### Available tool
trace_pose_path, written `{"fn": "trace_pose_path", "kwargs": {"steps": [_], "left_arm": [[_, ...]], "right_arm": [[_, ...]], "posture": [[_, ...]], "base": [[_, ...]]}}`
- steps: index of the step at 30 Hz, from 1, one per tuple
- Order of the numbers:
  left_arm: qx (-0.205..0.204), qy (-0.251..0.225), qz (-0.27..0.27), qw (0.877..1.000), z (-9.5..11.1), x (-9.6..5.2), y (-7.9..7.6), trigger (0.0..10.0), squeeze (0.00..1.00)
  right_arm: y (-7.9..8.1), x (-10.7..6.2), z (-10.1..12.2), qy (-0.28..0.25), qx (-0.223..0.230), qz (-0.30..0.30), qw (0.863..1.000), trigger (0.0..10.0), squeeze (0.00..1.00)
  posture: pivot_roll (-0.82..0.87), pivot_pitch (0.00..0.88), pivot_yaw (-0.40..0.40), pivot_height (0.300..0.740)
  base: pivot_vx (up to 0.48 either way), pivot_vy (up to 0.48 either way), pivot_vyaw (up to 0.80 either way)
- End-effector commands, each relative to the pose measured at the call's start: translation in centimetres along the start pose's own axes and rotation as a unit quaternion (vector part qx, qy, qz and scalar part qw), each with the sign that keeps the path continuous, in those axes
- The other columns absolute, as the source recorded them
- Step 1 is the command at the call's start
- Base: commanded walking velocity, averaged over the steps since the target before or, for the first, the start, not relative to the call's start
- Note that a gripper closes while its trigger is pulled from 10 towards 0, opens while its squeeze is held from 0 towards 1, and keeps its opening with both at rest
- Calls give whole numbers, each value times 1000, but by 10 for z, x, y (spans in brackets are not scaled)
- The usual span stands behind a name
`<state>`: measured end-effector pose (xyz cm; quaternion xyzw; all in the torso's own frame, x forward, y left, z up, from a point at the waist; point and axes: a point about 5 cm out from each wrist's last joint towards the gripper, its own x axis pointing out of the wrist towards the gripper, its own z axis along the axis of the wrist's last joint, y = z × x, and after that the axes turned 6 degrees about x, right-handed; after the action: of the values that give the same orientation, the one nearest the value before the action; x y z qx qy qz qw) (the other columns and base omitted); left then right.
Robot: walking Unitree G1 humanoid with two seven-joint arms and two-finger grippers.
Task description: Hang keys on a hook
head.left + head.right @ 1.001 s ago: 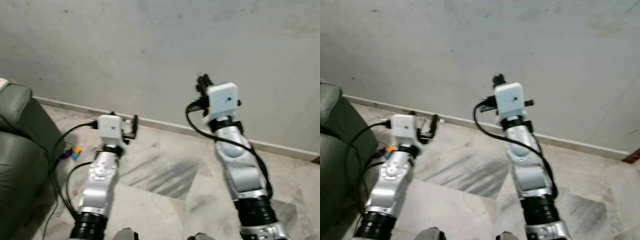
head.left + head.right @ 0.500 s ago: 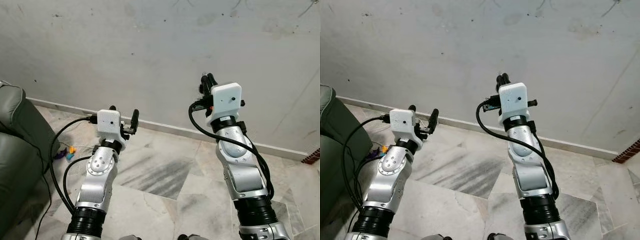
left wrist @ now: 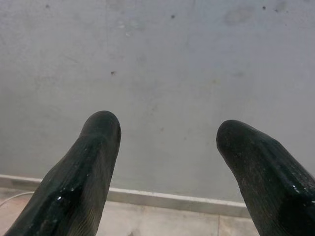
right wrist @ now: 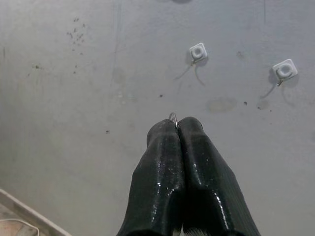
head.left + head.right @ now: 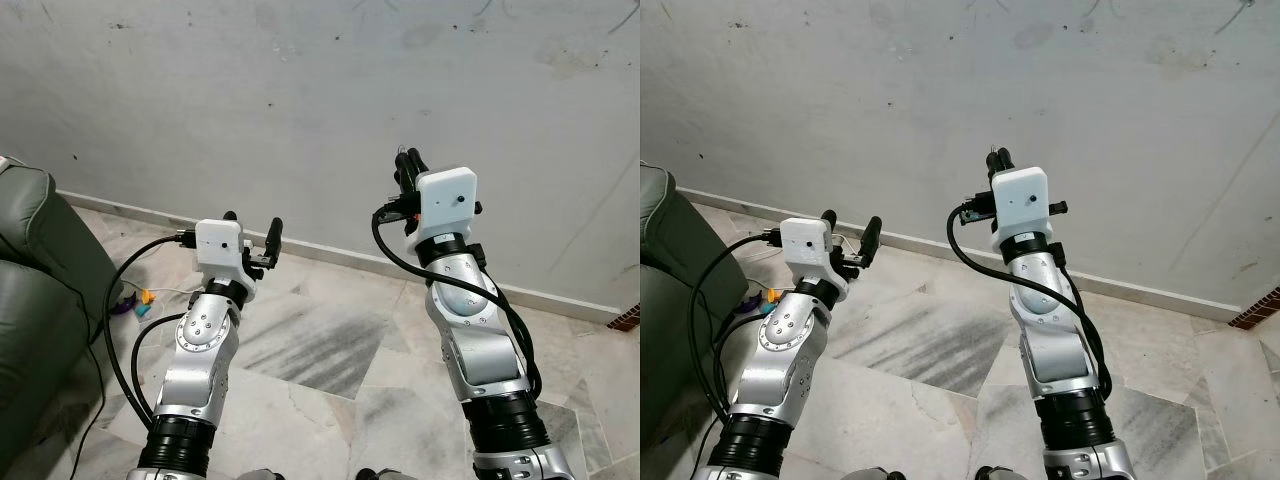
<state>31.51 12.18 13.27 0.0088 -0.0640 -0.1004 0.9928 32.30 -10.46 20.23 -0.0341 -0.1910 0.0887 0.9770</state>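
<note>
Head views: We stand facing a bare grey wall (image 5: 250, 90) over a marble floor (image 5: 330, 350). Both our silver arms are raised. A green sofa (image 5: 30, 300) sits at our left, with cables (image 5: 135, 305) on the floor beside it.
Right arm, head views: Our right end effector (image 5: 405, 165) points up toward the wall, its fingers pressed together.
Left arm, head views: Our left end effector (image 5: 252, 228) is held lower, fingers spread apart, holding nothing.
Left wrist view: Two black fingers (image 3: 88, 167) stand wide apart, with plain wall and skirting between them.
Right wrist view: The fingers (image 4: 167, 167) are pinched shut on a thin metal ring (image 4: 173, 116) that peeps out at their tips, presumably the key ring; the keys themselves are hidden. Two small white hooks (image 4: 197, 51) sit on the wall beyond, well apart from the tips.
Step in hand: We judge this the approach, carrying the ring toward the hooks.
Next move: Raise and advance the right arm, line the ring over the nearer hook, then release.
</note>
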Motion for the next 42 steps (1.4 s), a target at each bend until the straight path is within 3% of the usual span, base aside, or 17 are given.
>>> {"fn": "trace_pose_path", "kwargs": {"steps": [1, 29, 35, 42], "left_arm": [[-5, -3, -7, 1000, 1, -3, 0, 10000, 0], [-12, 4, -16, 1000, -2, -4, -5, 10000, 0], [-8, 18, -7, 1000, -7, -4, -5, 10000, 0], [-8, 18, -8, 1000, -6, -3, -6, 10000, 0]], "right_arm": [[2, 1, 4, -11, 6, 5, 1000, 10000, 0], [3, 0, 2, -9, 7, 11, 1000, 10000, 0], [2, 0, 0, -1, 14, 7, 1000, 10000, 0], [2, 1, 0, 1, 15, 6, 1000, 10000, 0]], "posture": [[9, 131, 48, 740], [0, 132, 50, 740], [1, 131, 50, 740], [2, 132, 50, 740]], "base": [[334, 0, 0], [373, 210, 0], [0, 0, -69], [0, 0, -800]]}}
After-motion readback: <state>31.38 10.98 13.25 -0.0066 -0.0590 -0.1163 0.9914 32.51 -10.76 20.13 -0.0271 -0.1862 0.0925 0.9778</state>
